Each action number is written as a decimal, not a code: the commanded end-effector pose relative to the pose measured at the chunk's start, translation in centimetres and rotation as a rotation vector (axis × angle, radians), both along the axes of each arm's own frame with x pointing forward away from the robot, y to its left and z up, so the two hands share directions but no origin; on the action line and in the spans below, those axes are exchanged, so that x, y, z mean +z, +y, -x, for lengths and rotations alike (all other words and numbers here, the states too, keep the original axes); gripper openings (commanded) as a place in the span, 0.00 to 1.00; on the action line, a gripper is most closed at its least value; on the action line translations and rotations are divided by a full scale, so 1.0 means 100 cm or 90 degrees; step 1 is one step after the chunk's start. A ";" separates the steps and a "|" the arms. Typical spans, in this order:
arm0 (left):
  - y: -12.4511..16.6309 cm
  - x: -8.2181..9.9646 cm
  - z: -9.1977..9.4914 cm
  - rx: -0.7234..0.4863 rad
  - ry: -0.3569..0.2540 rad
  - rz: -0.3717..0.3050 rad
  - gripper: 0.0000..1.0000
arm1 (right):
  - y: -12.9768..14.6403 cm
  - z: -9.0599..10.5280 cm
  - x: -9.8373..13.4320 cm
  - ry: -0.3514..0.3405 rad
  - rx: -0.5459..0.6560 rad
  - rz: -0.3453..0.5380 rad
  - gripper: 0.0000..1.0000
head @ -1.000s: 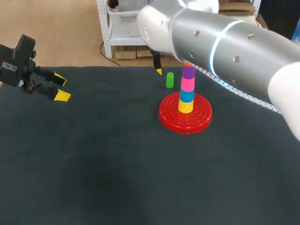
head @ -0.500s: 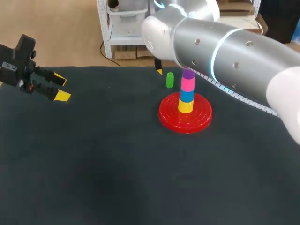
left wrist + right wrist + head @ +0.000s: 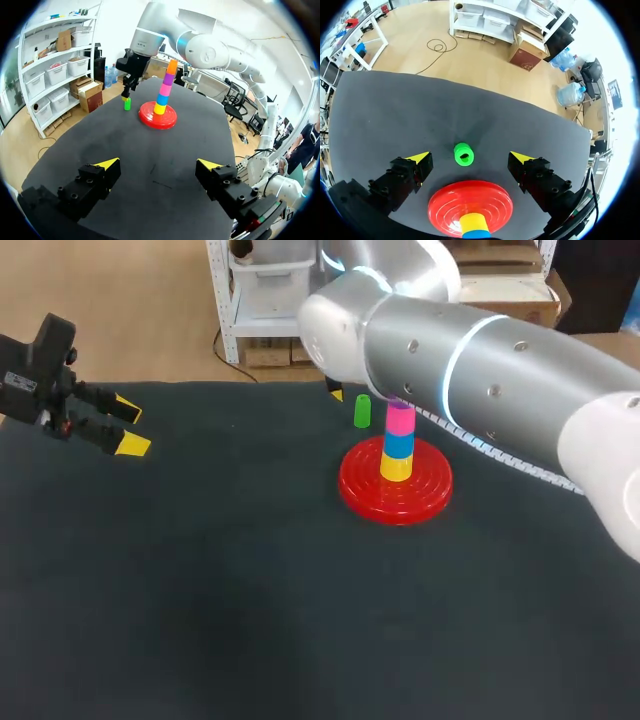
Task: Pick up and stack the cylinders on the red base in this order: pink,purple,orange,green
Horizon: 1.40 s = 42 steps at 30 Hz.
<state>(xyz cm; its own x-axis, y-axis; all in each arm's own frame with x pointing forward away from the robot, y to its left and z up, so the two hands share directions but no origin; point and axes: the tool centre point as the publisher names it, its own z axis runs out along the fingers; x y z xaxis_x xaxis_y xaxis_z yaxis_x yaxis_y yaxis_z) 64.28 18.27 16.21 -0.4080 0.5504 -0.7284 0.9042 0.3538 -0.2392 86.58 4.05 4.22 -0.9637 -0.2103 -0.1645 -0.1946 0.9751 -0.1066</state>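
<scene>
Head view: the left gripper point(image 3: 130, 428) sits at the table's left side, fingers spread and empty. The green cylinder point(image 3: 361, 411) stands upright just beside the red base point(image 3: 360, 490). The right arm point(image 3: 470, 360) covers the top of the stack point(image 3: 398, 445).

Left wrist view: the stack reads yellow, blue, pink, purple, orange from the base up.

Right wrist view: the right gripper point(image 3: 470, 157) has its fingers spread, with the green cylinder ahead between them.

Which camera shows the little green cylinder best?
The right wrist view: the green cylinder stands close and unobstructed. The head view shows it small, beside the red base; the left wrist view, tiny and distant.
</scene>
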 end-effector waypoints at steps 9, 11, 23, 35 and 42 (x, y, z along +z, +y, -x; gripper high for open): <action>0.001 -0.001 0.000 0.000 -0.002 0.001 1.00 | -0.001 -0.014 -0.006 0.203 -0.048 0.039 1.00; 0.001 -0.001 0.000 0.000 -0.002 0.001 1.00 | -0.002 -0.016 -0.008 0.201 -0.050 0.040 1.00; 0.001 -0.001 0.000 0.000 -0.002 0.001 1.00 | 0.001 -0.022 -0.012 0.201 -0.049 0.039 1.00; 0.001 -0.001 0.000 0.000 -0.002 0.001 1.00 | 0.001 -0.019 -0.013 0.204 -0.048 0.048 1.00; 0.001 -0.001 0.000 0.000 -0.002 0.001 1.00 | 0.003 -0.020 -0.015 0.205 -0.048 0.044 0.88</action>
